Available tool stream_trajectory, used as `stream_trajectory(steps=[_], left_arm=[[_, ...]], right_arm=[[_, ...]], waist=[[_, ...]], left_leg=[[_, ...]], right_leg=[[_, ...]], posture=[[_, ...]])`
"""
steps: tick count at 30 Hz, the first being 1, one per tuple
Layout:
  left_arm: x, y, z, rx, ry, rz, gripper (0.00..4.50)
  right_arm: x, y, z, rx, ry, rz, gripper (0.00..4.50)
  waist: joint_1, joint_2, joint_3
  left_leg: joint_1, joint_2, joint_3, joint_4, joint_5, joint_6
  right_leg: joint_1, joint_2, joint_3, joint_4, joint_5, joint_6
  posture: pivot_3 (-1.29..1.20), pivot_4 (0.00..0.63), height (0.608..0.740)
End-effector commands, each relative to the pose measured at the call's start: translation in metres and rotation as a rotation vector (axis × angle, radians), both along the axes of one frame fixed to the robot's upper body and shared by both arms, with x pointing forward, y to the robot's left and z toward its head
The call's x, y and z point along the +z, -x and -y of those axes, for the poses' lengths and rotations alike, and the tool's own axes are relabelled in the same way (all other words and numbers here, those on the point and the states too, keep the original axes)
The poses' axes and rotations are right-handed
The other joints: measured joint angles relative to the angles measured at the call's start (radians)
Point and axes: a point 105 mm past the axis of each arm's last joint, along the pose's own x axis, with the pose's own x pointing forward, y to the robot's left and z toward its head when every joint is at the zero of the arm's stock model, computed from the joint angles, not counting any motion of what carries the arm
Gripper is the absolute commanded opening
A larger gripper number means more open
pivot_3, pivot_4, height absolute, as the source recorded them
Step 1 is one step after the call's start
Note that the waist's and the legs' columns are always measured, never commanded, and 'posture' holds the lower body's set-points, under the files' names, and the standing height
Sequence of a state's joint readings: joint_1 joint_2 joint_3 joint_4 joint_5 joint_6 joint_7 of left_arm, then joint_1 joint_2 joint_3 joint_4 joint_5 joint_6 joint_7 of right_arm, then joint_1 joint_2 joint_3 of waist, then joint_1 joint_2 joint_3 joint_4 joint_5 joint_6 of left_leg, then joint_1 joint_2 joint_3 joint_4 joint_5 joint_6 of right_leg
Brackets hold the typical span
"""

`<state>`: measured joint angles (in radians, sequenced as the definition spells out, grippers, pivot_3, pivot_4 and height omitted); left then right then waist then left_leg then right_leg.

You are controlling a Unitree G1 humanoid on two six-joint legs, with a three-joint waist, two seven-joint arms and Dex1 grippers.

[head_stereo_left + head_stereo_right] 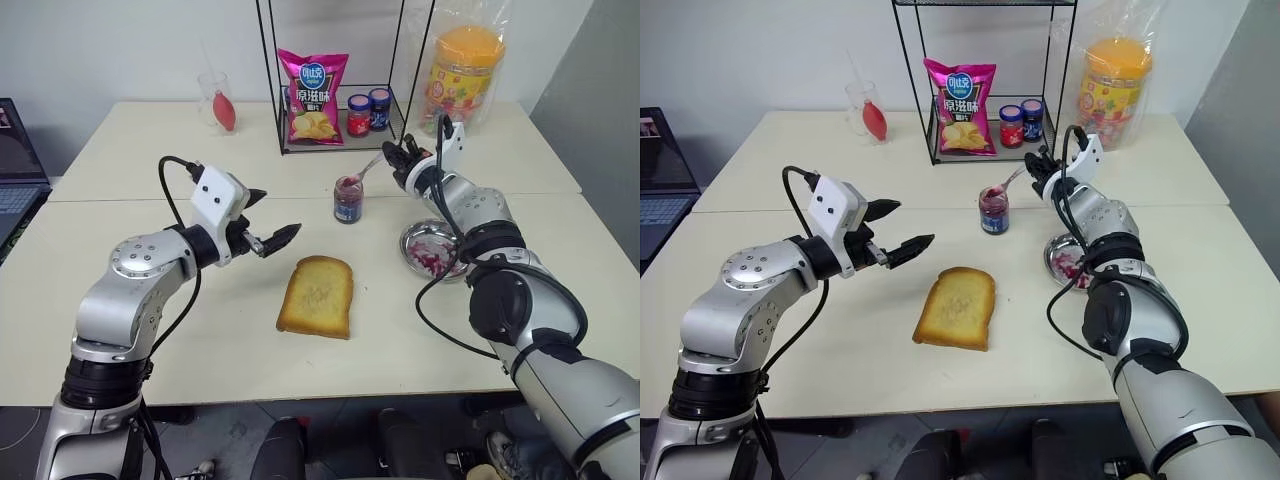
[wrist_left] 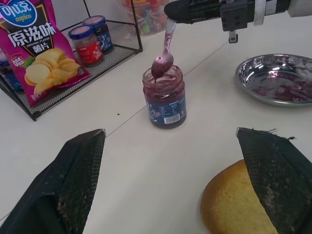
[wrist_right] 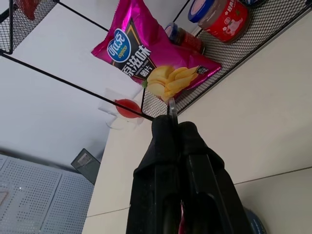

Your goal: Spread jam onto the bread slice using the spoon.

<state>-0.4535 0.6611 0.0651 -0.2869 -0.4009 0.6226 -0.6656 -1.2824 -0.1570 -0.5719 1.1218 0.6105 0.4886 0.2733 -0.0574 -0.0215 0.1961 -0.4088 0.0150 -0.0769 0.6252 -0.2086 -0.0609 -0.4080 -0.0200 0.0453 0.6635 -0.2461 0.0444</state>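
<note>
We hold the spoon (image 2: 165, 48) in our right pincer (image 1: 400, 158), fingers clamped tight on the top of its handle so the bowl hangs down at the mouth of the open jam jar (image 2: 165, 96). That steep angle makes sense to us: it lets the bowl reach into a narrow jar and come out with a load. In the left wrist view a dark red blob of jam (image 2: 161, 64) clings to the bowl right at the rim, so we judge this to be the scooping step, not the spreading.

The bread slice (image 1: 317, 296) lies flat on the worktop (image 1: 150, 330), nearer to us than the jar and well apart from it — bare on top, with no jam on it that we can see. It sits between our 2 arms, an easy reach for either.

Our left pincer (image 1: 270, 220) hovers with its fingers spread wide and nothing between them, just beside the bread's left edge. We read that as a waiting post — ready to steady the slice once the spoon presses on it.

A metal dish (image 1: 432, 248) smeared with red stands to the right of the bread under our right forearm. Our next move should carry the spoon level enough not to drip.
</note>
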Motion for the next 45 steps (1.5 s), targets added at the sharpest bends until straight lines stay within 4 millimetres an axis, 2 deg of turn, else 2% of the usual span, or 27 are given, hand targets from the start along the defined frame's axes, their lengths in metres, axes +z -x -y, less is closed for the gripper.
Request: stream_trajectory(steps=[1,11,14,18,20,23,26,32,34,37,43,45], left_arm=[[0.019,0.007,0.010,-0.056,0.022,0.067,4.50],[0.023,0.010,0.012,-0.080,0.049,0.072,4.50],[0.021,0.014,0.014,-0.099,0.032,0.069,4.50],[0.021,0.017,0.011,-0.097,0.031,0.069,4.50],[0.021,0.018,0.010,-0.095,0.030,0.069,4.50],[0.018,0.028,-0.001,-0.064,0.027,0.072,4.50],[0.009,0.041,-0.010,-0.044,0.021,0.047,4.50],[-0.013,0.066,-0.010,-0.076,0.006,-0.031,4.50],[-0.023,0.076,-0.012,-0.082,-0.002,-0.056,4.50],[-0.039,0.092,-0.018,-0.076,-0.012,-0.112,4.50],[-0.054,0.107,-0.020,-0.123,-0.082,-0.146,4.50],[-0.057,0.107,-0.023,-0.120,-0.095,-0.150,4.50]], right_arm=[[0.026,-0.001,0.007,-0.018,-0.050,0.065,0.02],[0.026,-0.001,0.012,-0.032,-0.092,0.053,0.02],[0.040,0.004,0.005,0.023,-0.114,0.091,0.02],[0.062,0.016,-0.004,0.099,-0.137,0.158,0.02],[0.067,0.020,-0.005,0.111,-0.141,0.170,0.02],[0.076,0.051,-0.026,0.224,-0.116,0.210,0.02],[0.069,0.076,-0.039,0.278,-0.061,0.228,0.02],[0.047,0.109,-0.056,0.346,0.025,0.231,0.02],[0.030,0.124,-0.067,0.396,0.117,0.246,0.02],[-0.004,0.148,-0.077,0.485,0.281,0.278,0.02],[-0.036,0.156,-0.082,0.532,0.354,0.279,0.02],[-0.037,0.157,-0.084,0.534,0.352,0.300,0.02]], waist=[[0.000,0.000,0.000],[0.000,0.000,0.000],[0.000,0.000,0.000],[0.000,0.000,0.000],[0.000,0.000,0.000],[0.000,0.000,0.000],[-0.003,0.000,0.000],[0.000,0.001,0.000],[0.000,0.001,0.000],[0.000,0.001,0.000],[0.001,0.000,0.000],[0.000,0.000,0.000]], left_leg=[[0.000,0.000,0.000,0.000,0.000,0.000],[0.000,0.000,0.000,0.000,0.000,0.000],[0.000,0.000,0.000,0.000,0.000,0.000],[0.000,0.000,0.000,0.000,0.000,0.000],[0.000,0.000,0.000,-0.001,0.000,0.000],[0.000,0.000,0.000,-0.001,0.000,0.000],[0.000,0.001,0.000,-0.002,0.000,0.000],[-0.002,0.002,-0.001,-0.002,0.000,0.000],[-0.002,0.002,-0.001,-0.002,0.000,0.000],[-0.001,0.002,-0.001,-0.002,0.000,0.000],[-0.001,0.003,-0.001,-0.001,0.000,0.000],[0.001,0.003,0.000,-0.001,0.000,0.000]], right_leg=[[0.000,0.000,0.000,0.000,0.000,0.000],[0.000,0.000,0.000,0.000,0.000,0.000],[0.000,0.000,0.000,0.000,0.000,0.000],[0.000,0.000,0.000,0.000,0.000,0.000],[0.000,0.000,0.000,0.000,0.000,0.000],[0.000,0.000,0.000,0.000,0.000,0.000],[-0.001,0.000,0.000,0.000,-0.001,-0.001],[-0.003,0.001,-0.001,0.001,-0.002,-0.002],[-0.003,0.001,-0.001,0.000,-0.002,-0.002],[-0.002,0.001,-0.001,-0.001,-0.004,-0.001],[-0.002,0.001,-0.001,0.000,-0.007,-0.004],[-0.001,0.001,-0.001,0.000,-0.007,-0.005]], posture=[[0.00,0.150,0.740],[0.00,0.150,0.740],[0.00,0.150,0.740],[0.00,0.150,0.740],[0.00,0.150,0.740],[0.00,0.150,0.740],[0.00,0.150,0.740],[0.00,0.150,0.740],[0.00,0.150,0.740],[0.00,0.150,0.740],[0.00,0.150,0.740],[0.00,0.150,0.740]])
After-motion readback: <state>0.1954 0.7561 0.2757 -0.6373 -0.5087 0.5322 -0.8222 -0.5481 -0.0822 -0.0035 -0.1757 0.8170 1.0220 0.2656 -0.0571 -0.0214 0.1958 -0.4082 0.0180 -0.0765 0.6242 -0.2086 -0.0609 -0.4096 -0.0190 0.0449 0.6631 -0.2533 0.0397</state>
